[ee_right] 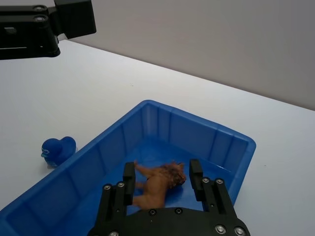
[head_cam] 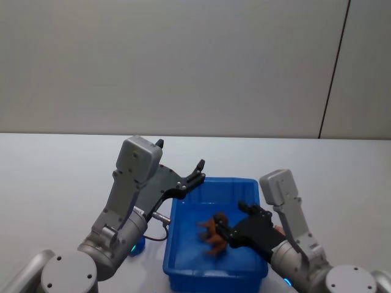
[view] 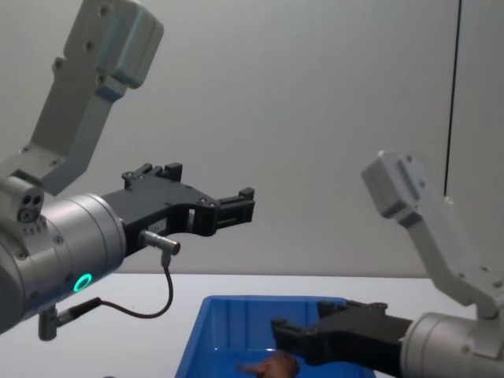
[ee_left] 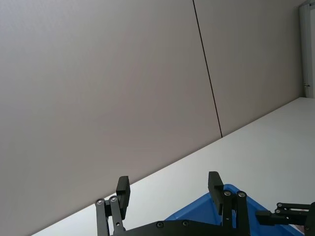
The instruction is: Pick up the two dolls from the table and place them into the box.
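**Item: reddish-brown doll** [ee_right: 158, 188]. It lies inside the box [ee_right: 197, 121], near the middle of the floor. It sits low between and beneath the right gripper's fingers, and the chest view puts it below the fingertips rather than lifted.

**Item: right gripper** [ee_right: 162, 167]. It reaches over the box's near right part with its fingers spread wider than the doll, and appears to grip nothing.

**Item: left gripper** [ee_left: 169, 191]. It is raised high over the box's far left corner, well above the rim. Its fingers are spread apart with nothing between them.

**Item: box.** It stands on the table [ee_right: 123, 78], near the robot and between the two arms. The brown doll is the one figure seen on its floor.

**Item: small blue toy** [ee_right: 58, 150]. It sits on the table just left of the box, apart from its wall. It is no part of the task.

**Item: pale pink patch** [head_cam: 278, 230]. It shows by the right arm at the box's right side, too hidden to tell whether it is the second doll.

**Status.** By judgement the task is about half done. One doll is delivered, the pink one is not yet in the box, and both grippers are free for it.
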### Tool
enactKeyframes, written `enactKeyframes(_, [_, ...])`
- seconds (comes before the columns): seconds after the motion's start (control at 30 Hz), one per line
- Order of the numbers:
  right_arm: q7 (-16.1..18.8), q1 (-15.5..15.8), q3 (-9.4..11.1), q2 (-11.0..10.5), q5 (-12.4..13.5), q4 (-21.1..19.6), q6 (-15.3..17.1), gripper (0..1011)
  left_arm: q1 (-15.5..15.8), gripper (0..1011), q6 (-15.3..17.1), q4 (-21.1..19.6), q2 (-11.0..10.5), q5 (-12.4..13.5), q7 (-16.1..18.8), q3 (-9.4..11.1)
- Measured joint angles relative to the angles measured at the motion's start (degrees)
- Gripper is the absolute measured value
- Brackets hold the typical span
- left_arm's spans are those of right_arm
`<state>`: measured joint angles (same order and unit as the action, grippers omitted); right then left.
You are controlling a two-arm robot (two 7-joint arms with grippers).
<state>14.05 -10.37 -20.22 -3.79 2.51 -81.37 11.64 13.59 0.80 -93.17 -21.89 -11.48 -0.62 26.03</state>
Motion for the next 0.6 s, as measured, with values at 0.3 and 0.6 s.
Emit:
enactKeyframes(0.3, [-1.22,-0.97,-0.29,0.86,-0.43,1.53,0.64,886,0.0,1001,0.0,0.0,0.0,0.0,0.0,0.0])
enactKeyframes(0.6, [-5.43,-0.15,0.2,0.58,-0.26,0.29,1.42,1001,0.0,1001,0.0,0.0,0.0,0.0,0.0,0.0])
